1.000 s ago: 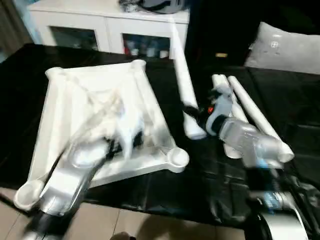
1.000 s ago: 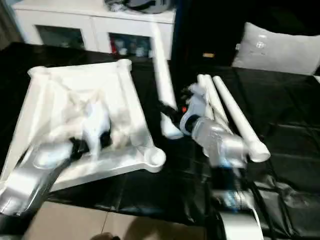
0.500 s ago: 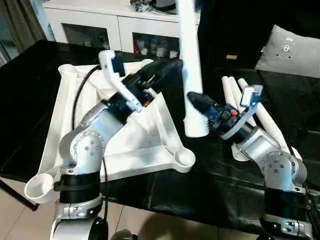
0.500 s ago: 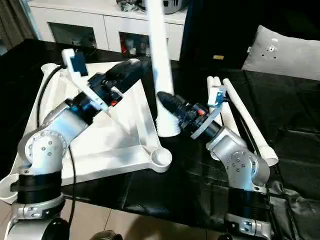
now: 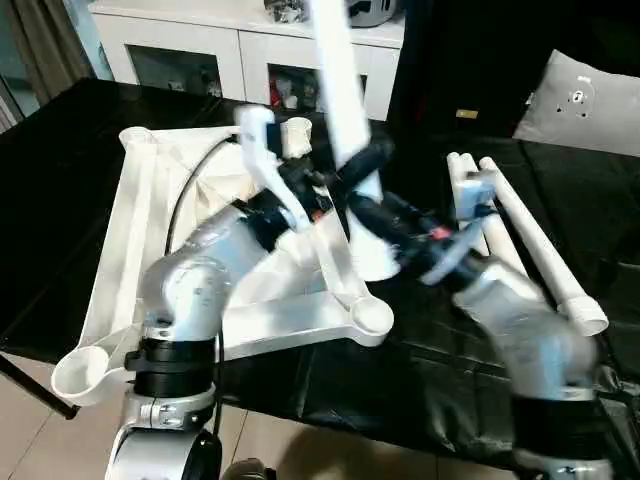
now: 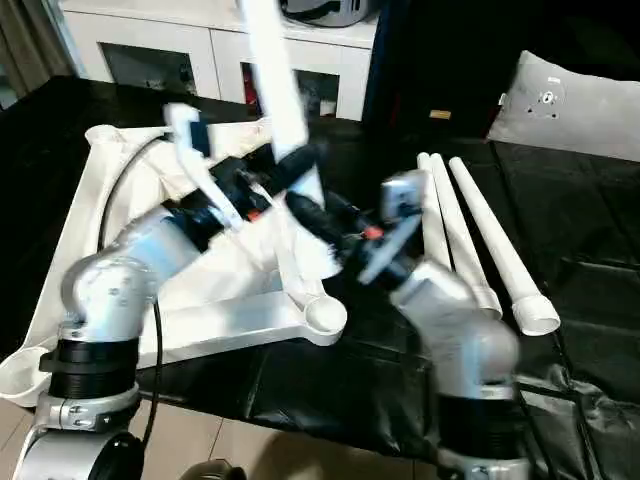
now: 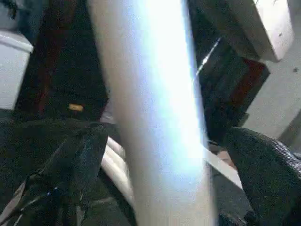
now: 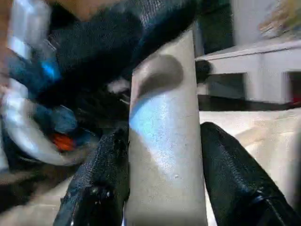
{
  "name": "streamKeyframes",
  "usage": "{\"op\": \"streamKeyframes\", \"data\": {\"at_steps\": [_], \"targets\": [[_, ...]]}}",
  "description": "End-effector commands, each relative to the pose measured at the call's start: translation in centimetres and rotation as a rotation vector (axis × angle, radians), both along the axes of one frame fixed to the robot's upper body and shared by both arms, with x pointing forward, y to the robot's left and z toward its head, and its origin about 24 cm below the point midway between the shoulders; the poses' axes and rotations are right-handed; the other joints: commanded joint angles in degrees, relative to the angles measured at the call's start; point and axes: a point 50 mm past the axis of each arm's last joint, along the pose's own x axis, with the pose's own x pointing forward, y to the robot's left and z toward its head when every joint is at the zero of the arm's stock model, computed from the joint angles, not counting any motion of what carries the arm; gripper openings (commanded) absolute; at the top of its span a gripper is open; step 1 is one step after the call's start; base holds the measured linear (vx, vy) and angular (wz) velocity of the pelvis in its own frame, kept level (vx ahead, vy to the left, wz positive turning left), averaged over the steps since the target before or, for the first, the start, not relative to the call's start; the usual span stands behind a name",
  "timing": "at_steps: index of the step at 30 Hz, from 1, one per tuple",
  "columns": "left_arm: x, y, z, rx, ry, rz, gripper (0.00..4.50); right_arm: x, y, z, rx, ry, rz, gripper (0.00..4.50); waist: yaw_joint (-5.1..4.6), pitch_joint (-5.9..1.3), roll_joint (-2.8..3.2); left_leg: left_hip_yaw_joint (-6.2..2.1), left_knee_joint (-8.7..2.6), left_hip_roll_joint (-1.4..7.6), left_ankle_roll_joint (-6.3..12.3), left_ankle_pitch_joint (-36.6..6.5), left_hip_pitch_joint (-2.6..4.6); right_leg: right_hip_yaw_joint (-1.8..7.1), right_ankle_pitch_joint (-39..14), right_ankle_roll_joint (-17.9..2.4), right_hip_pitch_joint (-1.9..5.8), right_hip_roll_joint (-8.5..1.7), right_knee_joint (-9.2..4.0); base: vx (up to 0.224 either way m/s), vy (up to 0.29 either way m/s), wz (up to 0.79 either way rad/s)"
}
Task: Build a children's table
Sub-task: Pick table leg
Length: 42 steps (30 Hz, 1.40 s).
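Since half a second ago, both arms have drawn together at the raised leg (image 5: 338, 70), which now tilts away to the left. Nearest, the right gripper (image 8: 164, 155) clamps its black fingers (image 8: 233, 181) on either side of that white tube. Just beyond, the left gripper (image 5: 365, 165) stands with fingers (image 7: 77, 155) spread wide, the tube between them, contact unclear. Under both lies the upturned white tabletop (image 5: 130, 240) on the black worktop (image 5: 330, 385). Right of the fingers rest spare legs (image 5: 535, 255). Farthest stands a white cabinet (image 5: 210, 45).
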Motion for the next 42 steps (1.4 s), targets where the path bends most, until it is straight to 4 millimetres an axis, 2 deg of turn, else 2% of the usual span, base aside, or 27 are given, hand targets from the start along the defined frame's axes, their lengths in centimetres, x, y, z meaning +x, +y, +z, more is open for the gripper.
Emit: {"op": "streamKeyframes", "data": {"at_steps": [1,2,7,9,10,12,14,23,25,27,32,37,39,41,42], "targets": [[-0.1,-0.1,0.3,0.036,-0.050,0.011,4.13,0.3,-0.2,-0.4,-0.065,-0.045,-0.079,1.86,0.13,-4.03,-0.01,-1.65,-3.57,4.53,0.85,-4.62,0.91,4.01,-3.72,-6.05,2.55,-8.34,-4.98,0.000,0.000,0.00],[-0.1,0.0,0.4,0.045,-0.064,0.014,4.13,0.4,-0.3,-0.5,-0.088,-0.059,-0.098,1.86,0.07,-4.00,0.14,-1.61,-3.55,4.49,0.91,-4.68,0.99,4.05,-3.41,-6.27,2.49,-8.31,-4.95,0.000,0.000,0.00],[-0.2,-0.4,0.6,0.154,-0.176,0.026,4.13,0.6,0.1,-1.2,-0.109,-0.082,-0.145,1.86,-0.03,-3.98,0.09,-1.63,-3.61,4.60,1.55,-4.81,0.96,4.09,-2.47,-6.14,2.55,-8.31,-4.82,0.000,0.000,0.00],[-0.3,-0.5,0.6,0.162,-0.179,0.025,4.13,0.6,0.2,-1.2,-0.111,-0.087,-0.140,1.86,-0.11,-3.97,0.10,-1.60,-3.65,4.62,1.69,-5.22,0.99,4.11,-2.41,-6.57,2.60,-8.34,-4.82,0.000,0.000,0.00],[-0.3,-0.6,0.5,0.170,-0.177,0.025,4.13,0.6,0.3,-1.3,-0.110,-0.092,-0.136,1.86,-0.15,-3.97,-0.27,-1.54,-3.69,4.70,1.81,-5.32,1.04,4.08,-2.21,-7.00,2.63,-8.39,-4.79,0.000,0.000,0.00],[-0.3,-0.8,0.2,0.184,-0.175,0.025,4.13,0.6,0.5,-1.2,-0.110,-0.099,-0.129,1.86,-0.09,-3.98,-0.09,-1.52,-3.61,4.63,2.07,-4.92,1.00,4.08,-1.86,-7.31,2.62,-8.36,-4.67,0.000,0.000,0.00],[-0.2,-0.9,-0.1,0.201,-0.168,0.034,4.13,0.6,0.9,-1.1,-0.114,-0.122,-0.119,1.86,-0.09,-3.97,-0.23,-1.48,-3.58,4.62,2.11,-4.84,0.96,4.09,-1.83,-7.25,2.57,-8.36,-4.67,0.000,0.000,0.00],[0.1,-0.8,-0.4,0.192,-0.161,0.050,4.13,0.2,1.7,-1.0,-0.078,-0.183,-0.065,1.86,-0.11,-4.02,0.01,-1.50,-3.55,4.68,2.74,-5.29,1.00,4.06,-1.71,-7.43,2.51,-8.40,-4.65,0.000,0.000,0.00],[-0.1,-1.0,0.0,0.154,-0.179,0.008,4.13,0.0,1.9,-1.3,-0.111,-0.211,-0.048,1.86,-0.02,-3.97,0.27,-1.51,-3.54,4.72,2.61,-5.59,1.00,4.10,-1.79,-7.73,2.49,-8.45,-4.72,0.000,0.000,0.00],[-0.3,-1.1,0.1,0.152,-0.196,-0.012,4.13,0.0,1.9,-1.5,-0.130,-0.219,-0.045,1.86,-0.07,-3.98,0.17,-1.49,-3.59,4.74,2.44,-5.81,1.02,4.07,-2.20,-7.68,2.47,-8.45,-4.81,0.000,0.000,0.00],[-1.7,-1.3,0.7,0.056,-0.249,-0.208,4.13,0.2,1.8,-2.1,-0.127,-0.199,-0.045,1.86,-0.14,-4.02,0.21,-1.44,-3.62,4.73,2.48,-5.95,1.04,4.05,-1.61,-8.53,2.47,-8.42,-4.57,0.000,0.000,0.00],[-2.4,-1.1,0.4,0.072,-0.263,-0.324,4.13,0.4,1.6,-2.6,-0.128,-0.188,-0.051,1.86,-0.19,-3.93,0.29,-1.41,-3.71,4.72,2.51,-6.79,1.14,4.09,-2.73,-8.55,2.40,-8.44,-4.70,0.000,0.000,0.00],[-2.6,-0.9,0.1,0.082,-0.261,-0.368,4.08,0.4,1.5,-2.9,-0.134,-0.186,-0.051,1.86,-0.21,-3.91,0.39,-1.40,-3.77,4.74,2.26,-7.05,1.21,4.07,-3.26,-8.51,2.33,-8.40,-4.69,0.000,0.000,0.00],[-2.6,-0.7,0.0,0.079,-0.258,-0.370,3.75,0.3,1.5,-3.1,-0.135,-0.185,-0.049,1.85,-0.25,-3.89,0.43,-1.34,-3.84,4.81,2.01,-7.43,1.32,4.09,-3.21,-8.88,2.29,-8.39,-4.68,0.000,0.000,0.00],[-2.5,-0.6,0.0,0.077,-0.256,-0.371,3.72,0.3,1.5,-3.1,-0.136,-0.185,-0.048,1.85,-0.25,-3.88,0.39,-1.31,-3.88,4.81,1.91,-7.51,1.25,4.08,-3.04,-8.95,2.38,-8.39,-4.63,0.000,0.000,0.00]]}}
